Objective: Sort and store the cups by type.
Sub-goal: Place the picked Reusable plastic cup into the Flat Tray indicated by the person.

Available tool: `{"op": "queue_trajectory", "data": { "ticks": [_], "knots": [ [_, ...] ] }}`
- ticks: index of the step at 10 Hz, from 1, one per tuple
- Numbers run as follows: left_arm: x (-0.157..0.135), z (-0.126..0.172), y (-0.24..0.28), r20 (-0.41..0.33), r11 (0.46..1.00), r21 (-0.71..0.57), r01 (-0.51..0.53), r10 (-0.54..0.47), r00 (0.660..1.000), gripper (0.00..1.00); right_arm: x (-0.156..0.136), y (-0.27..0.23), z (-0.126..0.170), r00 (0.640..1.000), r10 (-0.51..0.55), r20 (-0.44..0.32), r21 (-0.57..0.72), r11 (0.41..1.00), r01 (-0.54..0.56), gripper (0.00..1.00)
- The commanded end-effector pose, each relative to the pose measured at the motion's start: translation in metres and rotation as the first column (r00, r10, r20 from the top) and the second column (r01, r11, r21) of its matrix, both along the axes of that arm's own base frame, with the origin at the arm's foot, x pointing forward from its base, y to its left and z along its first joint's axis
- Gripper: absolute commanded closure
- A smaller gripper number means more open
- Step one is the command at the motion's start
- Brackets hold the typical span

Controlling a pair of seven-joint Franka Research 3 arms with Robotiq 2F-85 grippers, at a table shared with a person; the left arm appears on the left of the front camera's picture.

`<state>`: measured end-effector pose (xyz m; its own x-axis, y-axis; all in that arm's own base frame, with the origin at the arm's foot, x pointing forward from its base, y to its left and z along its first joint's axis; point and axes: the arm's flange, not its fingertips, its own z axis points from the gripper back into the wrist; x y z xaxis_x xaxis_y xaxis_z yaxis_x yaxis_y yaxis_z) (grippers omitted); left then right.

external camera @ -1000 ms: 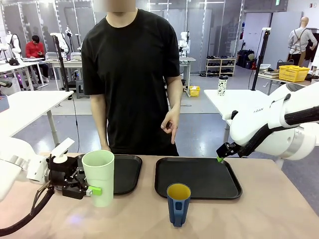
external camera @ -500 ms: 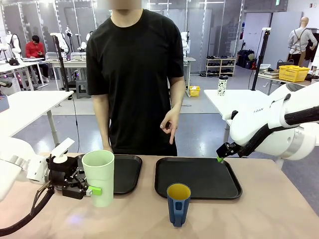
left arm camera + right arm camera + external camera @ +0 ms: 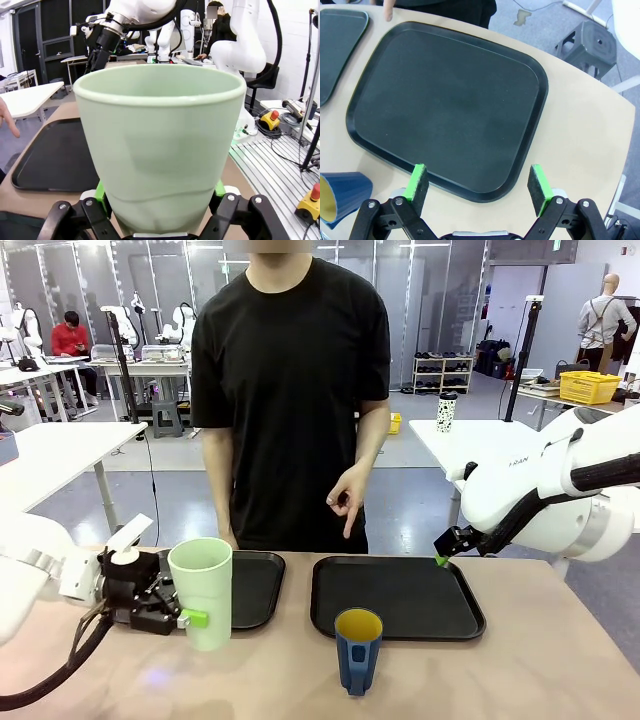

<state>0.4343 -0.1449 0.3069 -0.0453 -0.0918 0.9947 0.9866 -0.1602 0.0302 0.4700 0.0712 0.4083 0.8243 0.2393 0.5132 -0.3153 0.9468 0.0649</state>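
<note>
The tall pale-green plastic tumbler (image 3: 201, 592) stands upright, mouth up, at the left of the counter (image 3: 540, 660), just in front of the near edge of the left black tray (image 3: 256, 588). From where I stand I cannot tell whether its base is resting on the counter or just off it. That tray lies directly behind the tumbler and reaches out to both sides of it, so the coming move looks to be a short carry away from the robot and onto it.

The left tool (image 3: 190, 617) comes in sideways from the left and is closed on the tumbler's lower part, its green pads (image 3: 102, 192) pressed against opposite sides of the wall.

The shorter dark-blue handled mug with the yellow inside (image 3: 357, 650) stands upright near the middle of the counter, just in front of the right black tray (image 3: 400, 592). The right arm is the nearer one to it. The right tool (image 3: 441, 560) hangs above that tray's far right corner, jaws spread wide and empty.

The person's hand (image 3: 347, 502) points down between the two trays.
</note>
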Motion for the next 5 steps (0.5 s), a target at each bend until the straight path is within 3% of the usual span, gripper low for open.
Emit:
{"op": "queue_trajectory", "data": {
  "ticks": [1,5],
  "knots": [
    [0.038,0.002,-0.031,0.005,1.0,-0.009,-0.02,0.02,1.0,0.15,-0.002,-0.003,-0.001,1.0,0.004,-0.001,0.012,1.0,-0.004,0.0],
    [0.096,0.004,-0.092,0.016,0.999,-0.046,-0.022,0.023,1.0,0.15,-0.002,-0.003,-0.001,1.0,0.004,-0.001,0.012,1.0,-0.004,0.0]
  ]
}}
